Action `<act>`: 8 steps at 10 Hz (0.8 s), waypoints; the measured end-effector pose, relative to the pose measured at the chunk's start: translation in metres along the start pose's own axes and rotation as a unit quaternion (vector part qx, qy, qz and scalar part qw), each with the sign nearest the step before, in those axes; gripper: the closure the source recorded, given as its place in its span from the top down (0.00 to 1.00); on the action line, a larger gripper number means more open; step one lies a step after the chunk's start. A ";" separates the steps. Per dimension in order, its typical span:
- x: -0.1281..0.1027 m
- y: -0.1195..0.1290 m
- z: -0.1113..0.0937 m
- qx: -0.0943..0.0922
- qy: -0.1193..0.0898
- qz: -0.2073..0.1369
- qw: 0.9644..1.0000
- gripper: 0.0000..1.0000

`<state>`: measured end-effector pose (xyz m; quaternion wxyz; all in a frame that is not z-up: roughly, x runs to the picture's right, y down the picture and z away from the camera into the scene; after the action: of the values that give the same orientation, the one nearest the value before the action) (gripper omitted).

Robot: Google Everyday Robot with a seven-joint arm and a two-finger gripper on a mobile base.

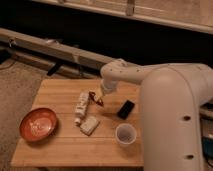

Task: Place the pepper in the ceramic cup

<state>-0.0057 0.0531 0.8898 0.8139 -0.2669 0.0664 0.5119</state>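
The pepper (96, 98) is a small dark red pod lying on the wooden table (60, 140), just right of the white bottle (81, 106). My gripper (103, 93) hangs at the end of the white arm, right over the pepper's upper right end. The ceramic cup (125, 134) is a small pale round cup standing upright near the table's front right, well in front of the gripper.
An orange-red patterned bowl (38, 124) sits at the table's left front. A small pale block (90, 125) lies below the bottle. A black flat device (126, 109) lies right of the pepper. My large white arm body covers the right side.
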 end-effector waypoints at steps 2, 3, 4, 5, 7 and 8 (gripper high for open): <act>-0.006 0.005 0.017 0.001 0.010 -0.010 1.000 0.80; -0.006 0.004 0.023 0.003 0.015 -0.012 1.000 0.80; -0.009 0.009 0.030 0.003 0.020 -0.020 1.000 0.80; -0.011 0.012 0.037 0.004 0.025 -0.026 0.999 0.80; -0.016 0.017 0.046 0.006 0.031 -0.036 0.999 0.80; -0.018 0.018 0.050 0.007 0.033 -0.041 0.999 0.80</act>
<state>-0.0383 0.0696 0.9324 0.8331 -0.2807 0.0855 0.4689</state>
